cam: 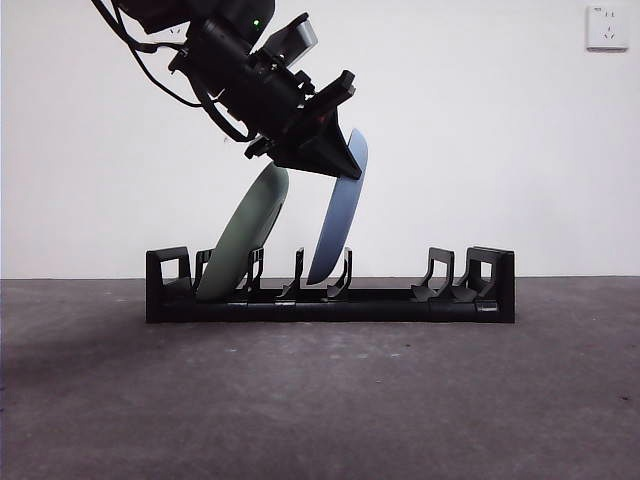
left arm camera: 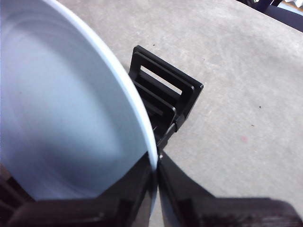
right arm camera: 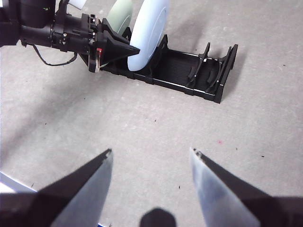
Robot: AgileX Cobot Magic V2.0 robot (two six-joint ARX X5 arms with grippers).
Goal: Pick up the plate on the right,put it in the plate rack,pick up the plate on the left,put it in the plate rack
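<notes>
The black plate rack (cam: 400, 300) stands across the middle of the table. A pale green plate (cam: 245, 235) leans in a slot near its left end. A light blue plate (cam: 340, 220) stands tilted in a slot just right of it, its lower edge down between the prongs. My left gripper (cam: 335, 150) reaches in from the upper left and is shut on the blue plate's upper rim; the left wrist view shows the blue plate (left arm camera: 61, 104) pinched between the jaws, with the rack's end (left arm camera: 163, 97) beyond. My right gripper (right arm camera: 151, 158) hangs open over bare table, well short of the rack (right arm camera: 189, 71).
A white wall socket (cam: 608, 27) sits high on the back wall. The right part of the rack holds free prongs (cam: 440, 275). A white and blue edge (right arm camera: 9, 182) shows beside the right gripper. Grey tabletop lies in front of the rack.
</notes>
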